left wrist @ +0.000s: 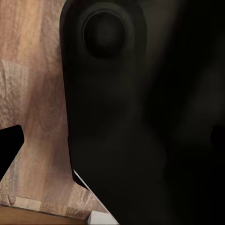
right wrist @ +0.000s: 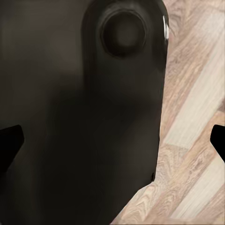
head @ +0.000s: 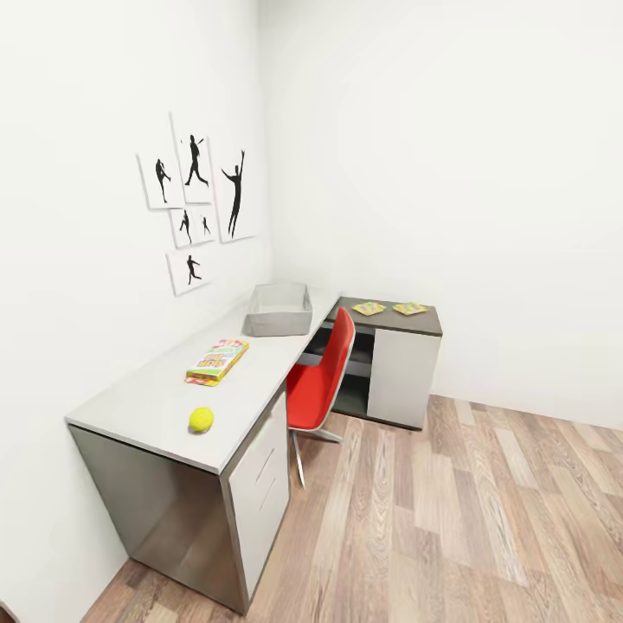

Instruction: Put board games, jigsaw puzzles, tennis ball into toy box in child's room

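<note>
In the right wrist view, two black fingertips (right wrist: pixel 9 140) poke in from the two side edges of the picture, far apart, with nothing between them, so the right gripper (right wrist: pixel 112 143) is wide open. Behind it is a big dark robot part (right wrist: pixel 93 117) and the wooden floor (right wrist: pixel 197 93). In the left wrist view just one black fingertip (left wrist: pixel 10 143) shows at the left edge, so I cannot tell if that gripper is open or closed; a dark robot body part (left wrist: pixel 140 117) and some floor are behind it. In the head view, a long gray table (head: pixel 156 389) runs along the left wall, in the middle left of the picture. The gray toy box (head: pixel 279 310) sits at its far end, near the corner. A colorful board game (head: pixel 216 361) lies flat in the middle of the table. The yellow tennis ball (head: pixel 201 420) sits closer, near the front end. Two yellow jigsaw puzzles (head: pixel 369 308) (head: pixel 410 308) lie side by side on the dark part of the table, right of the box. A red chair (head: pixel 322 381) is pushed up to the table. Black sports pictures (head: pixel 197 203) hang on the wall in the upper left.
</note>
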Tool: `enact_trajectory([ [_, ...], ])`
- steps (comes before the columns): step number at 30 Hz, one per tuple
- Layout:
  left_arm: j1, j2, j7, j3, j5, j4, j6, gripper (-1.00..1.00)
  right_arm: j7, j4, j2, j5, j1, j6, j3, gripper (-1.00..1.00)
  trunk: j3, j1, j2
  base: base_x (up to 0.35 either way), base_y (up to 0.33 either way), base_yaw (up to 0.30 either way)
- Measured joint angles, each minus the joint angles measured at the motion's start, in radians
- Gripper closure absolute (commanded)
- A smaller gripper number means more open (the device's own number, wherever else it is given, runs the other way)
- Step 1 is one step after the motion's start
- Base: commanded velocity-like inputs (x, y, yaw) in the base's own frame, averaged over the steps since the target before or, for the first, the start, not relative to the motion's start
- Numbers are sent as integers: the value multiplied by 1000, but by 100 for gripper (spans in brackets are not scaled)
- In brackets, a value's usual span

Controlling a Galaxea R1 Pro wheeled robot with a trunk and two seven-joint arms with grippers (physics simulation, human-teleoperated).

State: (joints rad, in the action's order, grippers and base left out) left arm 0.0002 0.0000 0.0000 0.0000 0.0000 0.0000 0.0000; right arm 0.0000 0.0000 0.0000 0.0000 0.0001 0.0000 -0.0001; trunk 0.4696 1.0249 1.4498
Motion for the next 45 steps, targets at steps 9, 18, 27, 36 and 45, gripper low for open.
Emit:
enact_trajectory([
  [9, 18, 15, -6, -1, 0, -14, -11, -100, -5, -24, 9, 1, -37, -3, 0, -100, 0, 0, 0, 0, 0, 0],
  [18, 18, 15, -6, -1, 0, -14, -11, -100, -5, -24, 9, 1, -37, -3, 0, -100, 0, 0, 0, 0, 0, 0],
  [27, 18, 15, -6, -1, 0, -14, -11, -100, -5, -24, 9, 1, -37, -3, 0, -100, 0, 0, 0, 0, 0, 0],
  [36, 16, 17, -1, -1, 1, -27, -23, -100, 3, -39, 5, 1, -57, -123, 6, -100, 0, 0, 0, 0, 0, 0],
  [45, -78, 15, -1, -2, -5, -73, 33, -100, 4, -69, -39, -5, -121, -101, 1, -100, -1, 0, 0, 0, 0, 0],
])
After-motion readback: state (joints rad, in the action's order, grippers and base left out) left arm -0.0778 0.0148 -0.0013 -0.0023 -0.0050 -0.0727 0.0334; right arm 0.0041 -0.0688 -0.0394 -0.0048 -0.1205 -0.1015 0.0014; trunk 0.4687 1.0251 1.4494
